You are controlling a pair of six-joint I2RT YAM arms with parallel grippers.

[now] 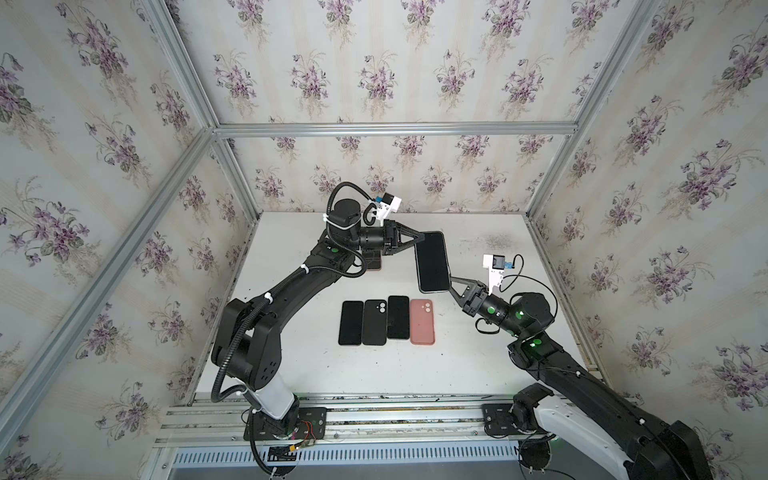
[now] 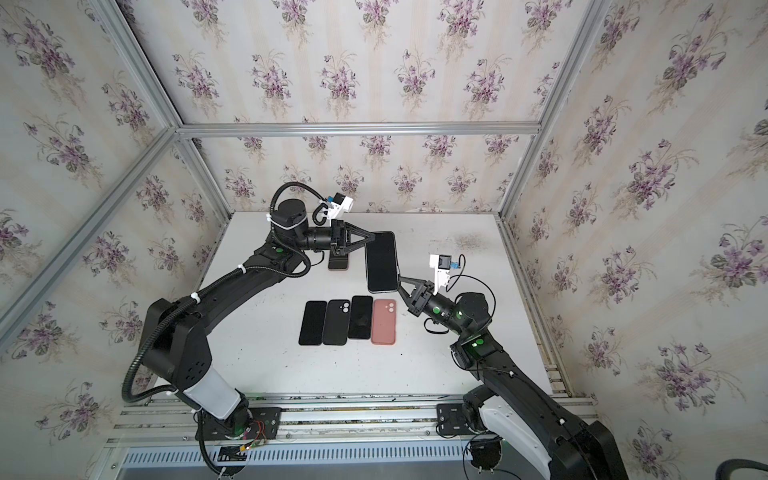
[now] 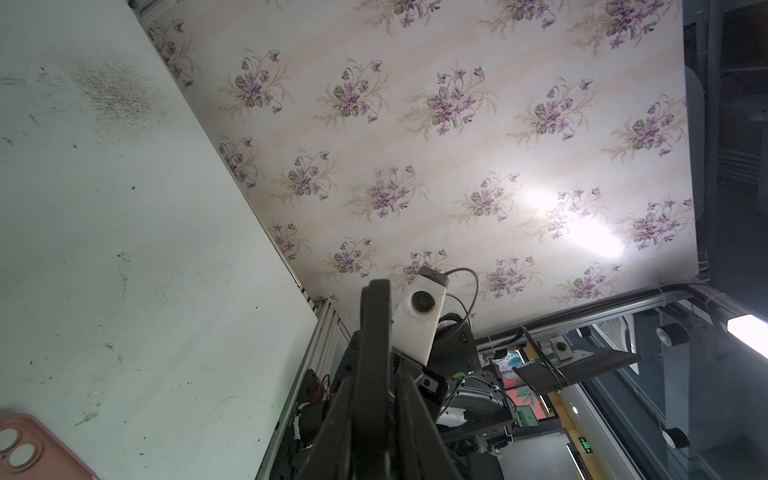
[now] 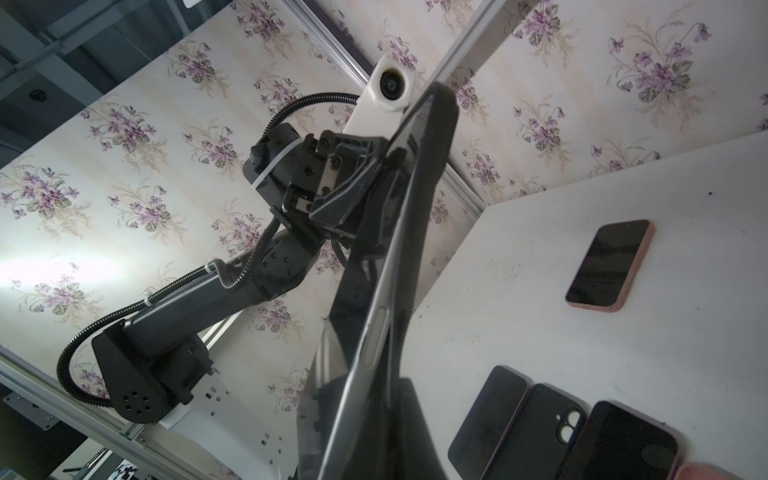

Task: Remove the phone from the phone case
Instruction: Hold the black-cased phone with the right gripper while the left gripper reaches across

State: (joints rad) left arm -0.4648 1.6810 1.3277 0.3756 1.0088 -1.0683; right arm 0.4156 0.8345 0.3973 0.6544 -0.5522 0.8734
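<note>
One glossy black rectangular phone in black case (image 1: 433, 262) is held aloft, screen up. The right jaws are closed on its near right corner. The left jaws sit at its far left corner, grip undeterminable.

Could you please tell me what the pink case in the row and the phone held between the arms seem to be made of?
The pink case looks like matte silicone or soft plastic: even, dull, no glare. The held phone has a glossy, glass-like front mirroring light. Its black case seems flexible plastic, since its edge looks bowed.
</note>
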